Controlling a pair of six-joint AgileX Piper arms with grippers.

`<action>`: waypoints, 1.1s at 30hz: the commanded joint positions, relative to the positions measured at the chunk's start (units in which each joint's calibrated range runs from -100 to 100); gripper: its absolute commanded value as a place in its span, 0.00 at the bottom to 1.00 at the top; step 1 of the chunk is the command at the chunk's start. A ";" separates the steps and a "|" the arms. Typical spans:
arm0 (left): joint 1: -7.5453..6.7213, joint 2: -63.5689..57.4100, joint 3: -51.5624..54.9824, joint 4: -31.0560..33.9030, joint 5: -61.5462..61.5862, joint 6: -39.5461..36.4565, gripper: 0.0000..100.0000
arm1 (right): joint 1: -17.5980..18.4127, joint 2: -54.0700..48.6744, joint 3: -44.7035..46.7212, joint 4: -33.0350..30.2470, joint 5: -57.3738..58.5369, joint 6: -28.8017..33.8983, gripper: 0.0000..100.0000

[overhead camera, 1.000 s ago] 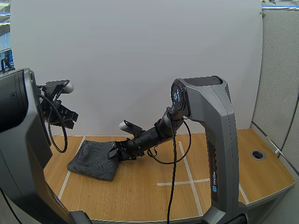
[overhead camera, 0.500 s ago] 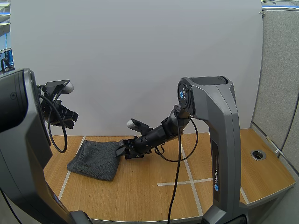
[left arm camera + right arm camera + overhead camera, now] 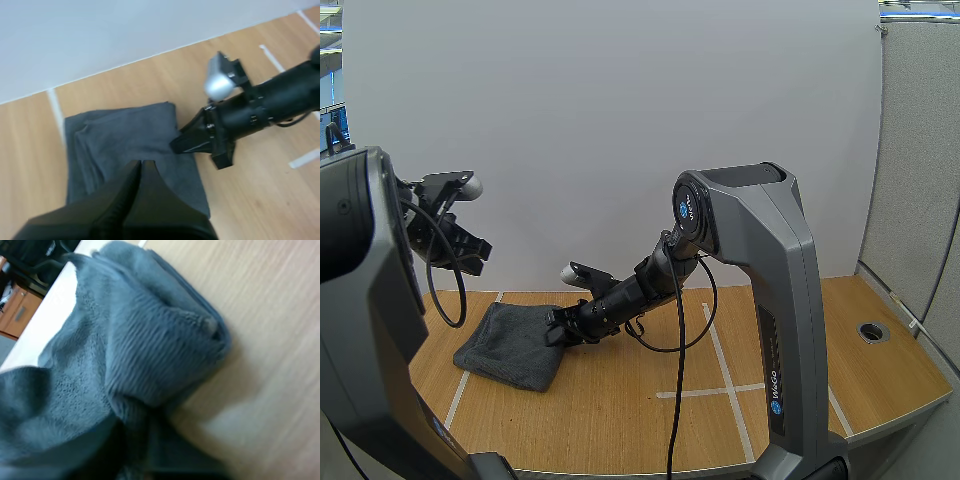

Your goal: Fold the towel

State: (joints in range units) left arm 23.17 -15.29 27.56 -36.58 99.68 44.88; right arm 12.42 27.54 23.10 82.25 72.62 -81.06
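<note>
A dark grey towel (image 3: 505,345) lies folded on the wooden table (image 3: 650,420) at the left, its near edge rumpled. My right gripper (image 3: 558,330) reaches low across the table to the towel's right edge and is still open, starting to close on a bunched fold of the towel (image 3: 150,355). In the left wrist view the right gripper (image 3: 186,143) touches the towel (image 3: 120,140) at that same edge. My left gripper (image 3: 470,255) hangs high above the table's left side, shut on nothing; its fingers (image 3: 141,165) lie together as one dark wedge over the towel.
White tape lines (image 3: 720,360) cross the tabletop. A round cable hole (image 3: 872,331) sits near the right edge. The right arm's tall grey base (image 3: 780,330) stands at the table's front edge, right of the middle. Bare wood lies in front of the towel.
My right gripper drew back to the right, then went left again to the towel's edge. The towel has shifted a little left and bunched. The left gripper stayed still.
</note>
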 commanded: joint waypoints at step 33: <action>-18.75 -15.87 0.24 1.35 -7.37 -0.35 0.00 | -20.03 -9.80 0.49 -37.58 20.70 2.76 0.00</action>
State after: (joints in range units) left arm 4.63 -20.45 27.56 -34.65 99.85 44.68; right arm -7.42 18.83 23.10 46.92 88.55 -78.07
